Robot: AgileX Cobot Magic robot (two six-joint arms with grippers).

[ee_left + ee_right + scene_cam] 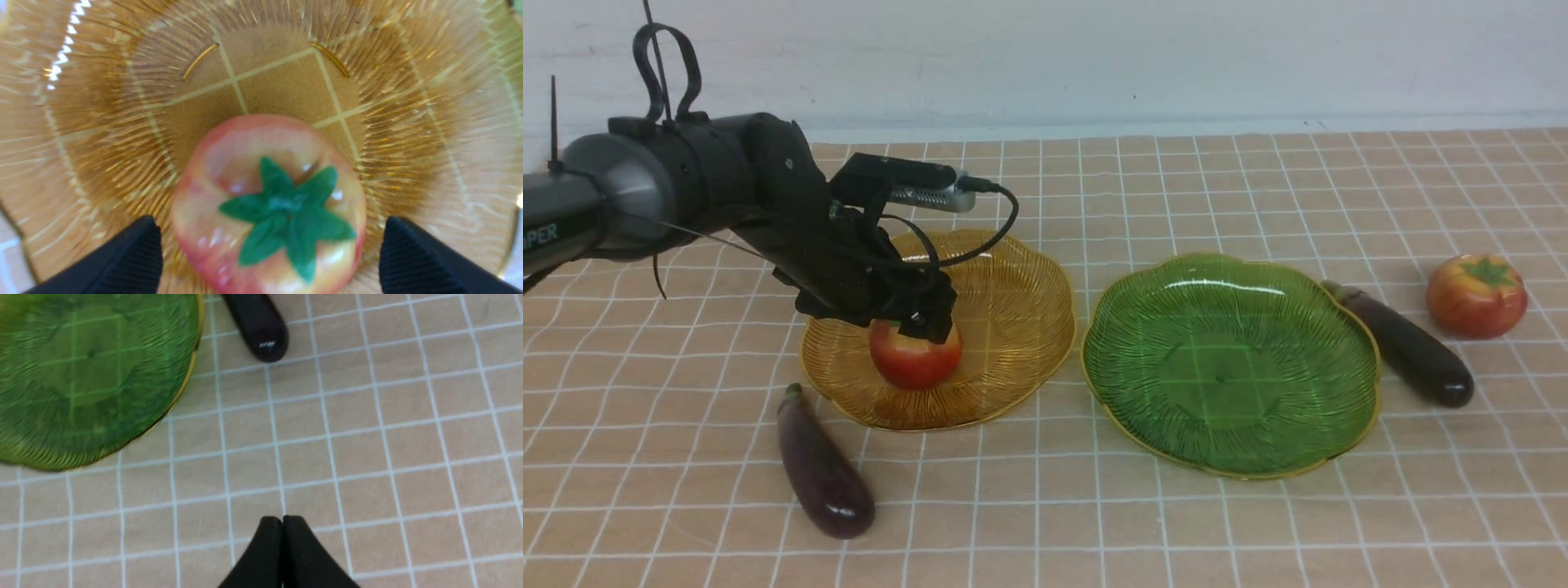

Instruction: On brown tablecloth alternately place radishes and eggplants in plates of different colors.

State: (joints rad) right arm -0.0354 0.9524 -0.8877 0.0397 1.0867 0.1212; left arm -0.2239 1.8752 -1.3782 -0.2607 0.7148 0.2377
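One radish (915, 359) rests in the amber-yellow plate (1013, 310) on the brown tablecloth (1176, 523). My left gripper (920, 327) is right over it, open, with a finger on each side and a gap to the fruit, as the left wrist view shows (269, 245); the radish (265, 204) and plate (81, 122) fill that view. The green plate (1225, 367) is empty. One eggplant (821, 465) lies in front of the amber plate. The other eggplant (1413, 351) and the second radish (1476, 296) lie right of the green plate. My right gripper (282, 522) is shut and empty above the cloth.
The right wrist view shows the green plate's edge (90, 375) and the tip of the right eggplant (257, 326). A pale wall runs along the cloth's far edge. The right arm is out of the front view.
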